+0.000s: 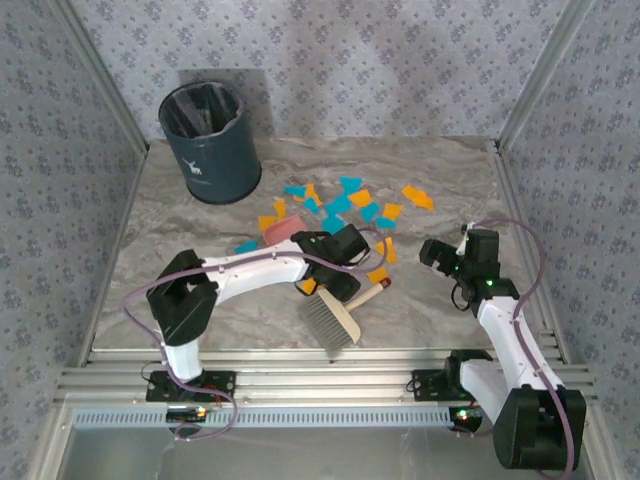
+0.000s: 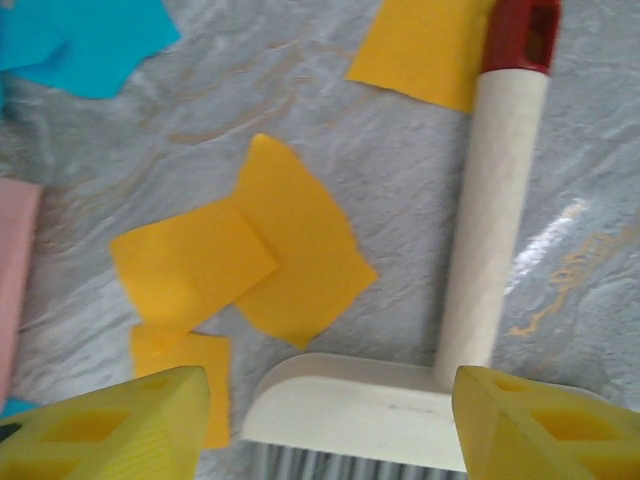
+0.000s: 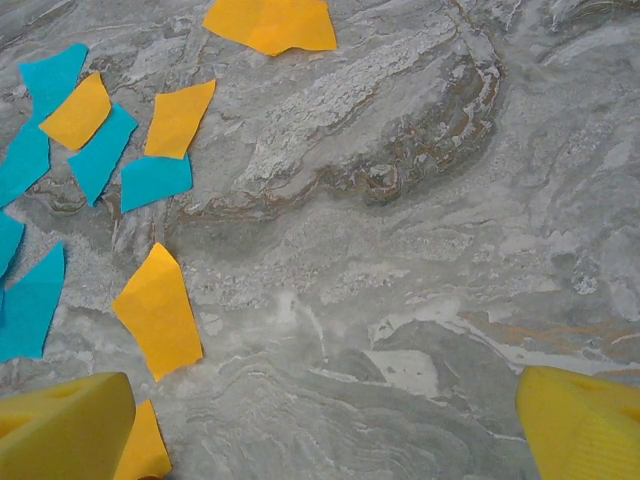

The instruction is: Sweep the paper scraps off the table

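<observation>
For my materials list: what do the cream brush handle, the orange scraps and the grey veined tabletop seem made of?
Cream brush handle: probably smooth plastic, faintly matte, with a moulded red end cap. Orange scraps: thin matte paper, lying flat, one creased. Grey veined tabletop: marble look with soft glare, perhaps only printed laminate.

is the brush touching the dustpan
Apart. The left wrist view shows the dustpan at the left edge and the brush to the right, with orange scraps and bare table between them.

The left arm [image 1: 250, 270] hides part of the pink dustpan [image 1: 280, 229]; brush bristles [image 2: 330, 466] run off-frame.
</observation>
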### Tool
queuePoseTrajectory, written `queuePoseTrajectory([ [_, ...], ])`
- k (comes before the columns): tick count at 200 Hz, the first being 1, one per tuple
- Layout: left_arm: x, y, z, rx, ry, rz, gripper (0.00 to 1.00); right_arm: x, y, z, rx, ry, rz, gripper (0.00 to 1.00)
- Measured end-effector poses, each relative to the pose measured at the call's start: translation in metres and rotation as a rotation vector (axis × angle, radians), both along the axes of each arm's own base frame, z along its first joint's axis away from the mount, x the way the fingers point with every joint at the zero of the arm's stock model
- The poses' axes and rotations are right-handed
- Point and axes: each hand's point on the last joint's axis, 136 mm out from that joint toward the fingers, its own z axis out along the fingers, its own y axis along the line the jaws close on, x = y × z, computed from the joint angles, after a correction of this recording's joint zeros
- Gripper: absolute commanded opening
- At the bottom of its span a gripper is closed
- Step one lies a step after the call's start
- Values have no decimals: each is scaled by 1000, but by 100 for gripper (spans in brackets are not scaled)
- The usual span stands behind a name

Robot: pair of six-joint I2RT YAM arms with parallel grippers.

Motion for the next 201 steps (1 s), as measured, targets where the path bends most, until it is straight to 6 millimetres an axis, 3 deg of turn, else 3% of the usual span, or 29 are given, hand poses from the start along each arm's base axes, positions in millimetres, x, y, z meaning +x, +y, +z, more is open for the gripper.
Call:
queuePoseTrajectory([
  [67, -17, -23, -27, 23, 92, -70, 48, -4, 0, -3, 0, 20, 0, 100],
  [102, -23, -27, -38, 51, 116, -85, 47, -6, 0, -5, 1, 30, 0, 100],
  [135, -27, -32, -46, 72, 125, -101, 40, -6, 0, -6, 0, 32, -1, 100],
  [201, -35, -29, -62, 126, 152, -116, 40, -8, 0, -8, 1, 42, -1, 100],
])
